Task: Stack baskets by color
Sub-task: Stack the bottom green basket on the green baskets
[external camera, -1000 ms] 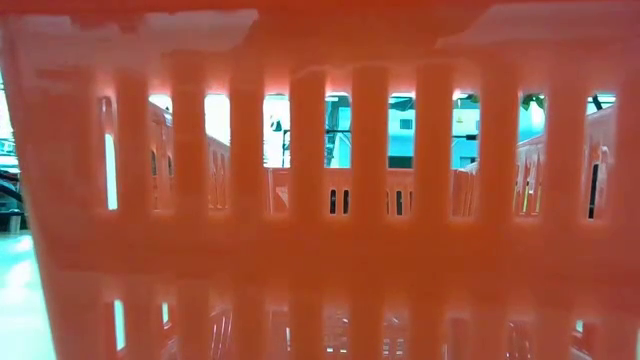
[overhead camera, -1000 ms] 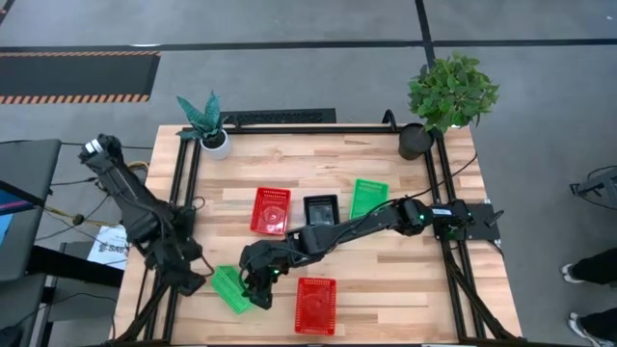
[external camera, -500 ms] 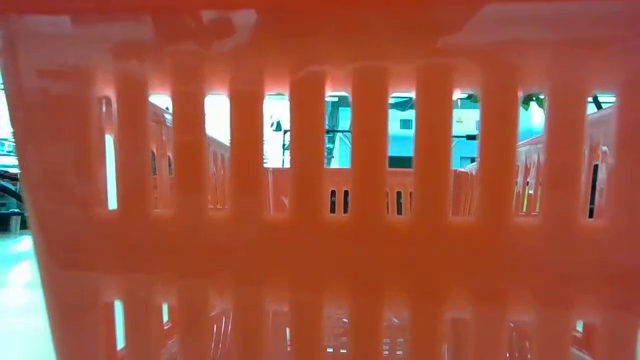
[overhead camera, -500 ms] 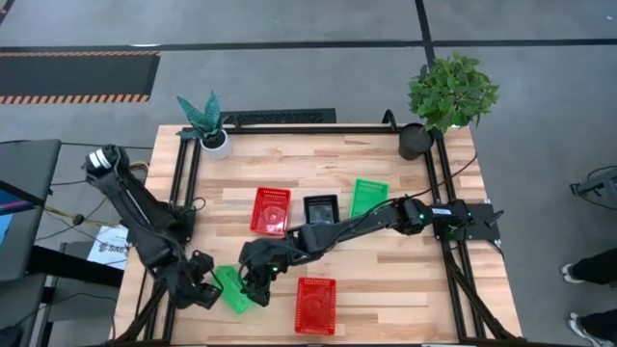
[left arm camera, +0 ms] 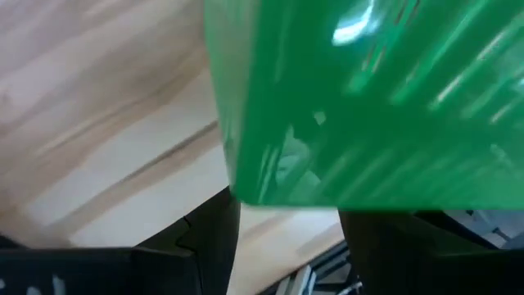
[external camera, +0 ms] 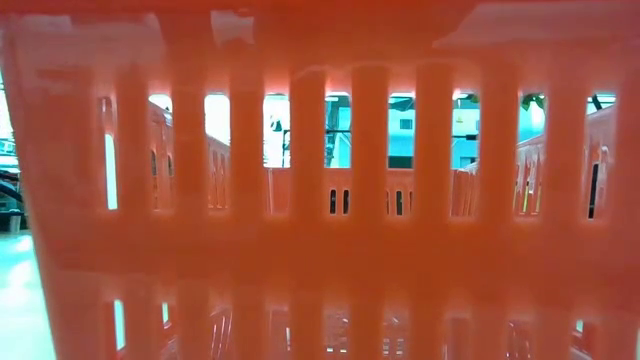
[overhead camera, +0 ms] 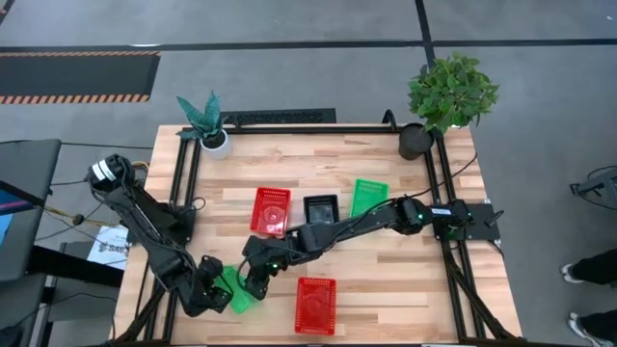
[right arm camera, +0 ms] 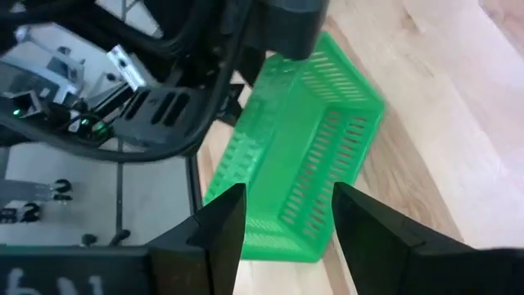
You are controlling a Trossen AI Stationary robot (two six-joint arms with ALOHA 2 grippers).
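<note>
1. A green basket [overhead camera: 231,289] lies near the front left corner of the surface, tipped up on one side.
2. The left gripper [overhead camera: 210,297] is at the basket's outer end. Its jaws look spread, but whether they pinch the basket cannot be told.
3. The right gripper [overhead camera: 255,281] is just beside the basket's other side, with its jaws wide and holding nothing.
4. The basket looks light and thin, made of hard plastic with slots, so it may slide or tip easily.
5. The best place to grab is likely a side wall near the rim, with one jaw inside and one outside.
6. More baskets lie in the middle: a red one [overhead camera: 270,210], a black one [overhead camera: 321,207], a green one [overhead camera: 367,198], and another red one [overhead camera: 315,305] by the front edge.
</note>
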